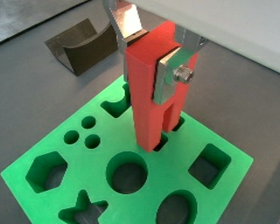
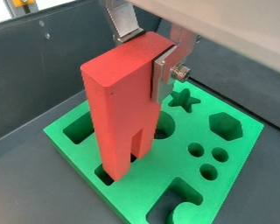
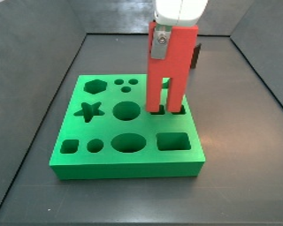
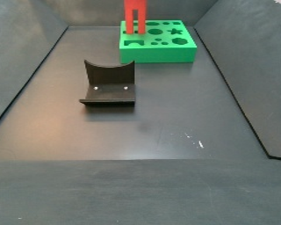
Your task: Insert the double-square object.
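The double-square object [image 1: 149, 101] is a tall red bar that stands upright with its two prongs down. My gripper [image 1: 152, 52] is shut on its upper end, one silver finger [image 1: 174, 74] on each side; it also shows in a wrist view [image 2: 146, 54] and in a side view [image 3: 169, 35]. The prong tips sit at the pair of square holes near one edge of the green board [image 3: 132, 168] but are still above them. The bar [image 3: 168, 79] also shows far off in a side view [image 4: 133, 18], above the board [image 4: 154, 54].
The board's other holes include a star [image 3: 91, 110], a hexagon [image 3: 96, 86] and a large circle [image 3: 127, 110]. A dark grey block with a curved notch [image 4: 108, 83] stands on the dark floor apart from the board, also in a wrist view [image 1: 81, 48]. Dark walls enclose the floor.
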Tool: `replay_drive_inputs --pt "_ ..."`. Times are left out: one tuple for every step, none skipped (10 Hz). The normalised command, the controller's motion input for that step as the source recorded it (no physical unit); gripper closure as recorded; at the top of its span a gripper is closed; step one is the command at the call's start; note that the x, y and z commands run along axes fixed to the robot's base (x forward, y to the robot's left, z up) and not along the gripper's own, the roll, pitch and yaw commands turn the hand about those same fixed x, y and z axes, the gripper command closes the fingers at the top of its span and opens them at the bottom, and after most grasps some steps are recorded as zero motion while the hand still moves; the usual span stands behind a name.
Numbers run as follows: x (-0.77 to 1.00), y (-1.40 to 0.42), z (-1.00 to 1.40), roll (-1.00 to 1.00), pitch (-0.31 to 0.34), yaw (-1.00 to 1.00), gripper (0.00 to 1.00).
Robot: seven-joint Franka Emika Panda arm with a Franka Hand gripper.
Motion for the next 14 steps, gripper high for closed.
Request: replay_drive_inputs --pt "0.24 -0.11 -0.17 -0.09 0.000 -0.12 1.00" --pt "0.43 -0.04 -0.19 0.00 0.061 -0.01 1.00" --pt "0.26 -0.05 -0.24 0.00 0.061 0.12 1.00" --pt "0.01 -0.02 -0.19 0.00 0.000 0.29 1.00" --pt "-0.05 -0.03 -0.14 0.00 0.000 0.18 1.00" --pt "-0.05 -0.06 -0.11 0.00 0.000 0.08 1.00" --pt "0.06 0.00 -0.21 0.13 0.033 0.06 1.00" --pt "0.25 0.00 -0.29 0.26 0.106 -0.05 1.00" --pt "0.17 0.00 -0.31 0.33 0.124 -0.08 1.00" --pt "0.12 0.00 -0.32 0.26 0.119 -0.04 1.00" --pt "0.05 0.00 -0.30 0.17 0.079 -0.01 1.00" --pt "0.00 0.00 -0.32 0.11 0.043 0.00 1.00" --pt "0.00 0.02 -0.32 0.09 0.027 0.00 1.00" --pt "0.00 0.09 -0.31 0.11 0.034 0.00 1.00"
